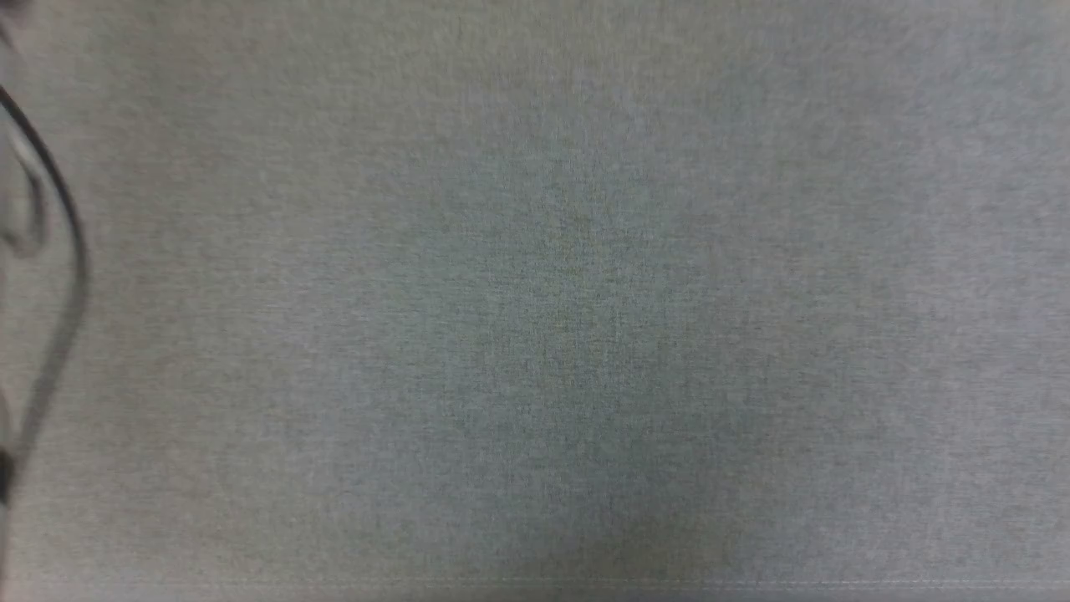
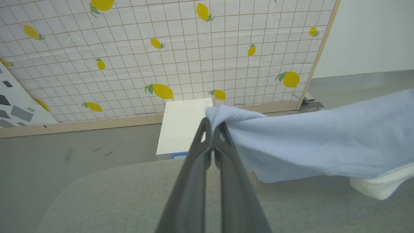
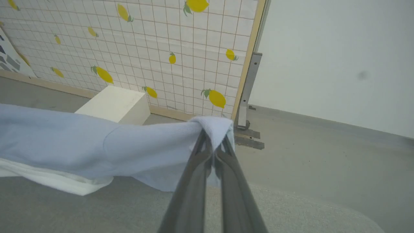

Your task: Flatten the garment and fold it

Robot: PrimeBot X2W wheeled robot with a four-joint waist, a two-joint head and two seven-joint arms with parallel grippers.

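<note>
**You hold the shirt strung between both grippers above the grey table.**

Your left gripper (image 2: 212,127) is clenched on a bunched corner of the light blue shirt (image 2: 307,139). From there the cloth runs off toward your right. Your right gripper (image 3: 214,137) is pinched tight on the opposite corner, and its cloth leads back toward your left. So the shirt's long axis lies straight across from one gripper to the other, and neither arm is the nearer. The white collar (image 2: 378,186) sags below the span at mid-length, low over the table (image 2: 129,194). You cannot tell whether it touches. As a judgement, laying the shirt flat calls for lowering both ends together, with that line kept taut.
</note>
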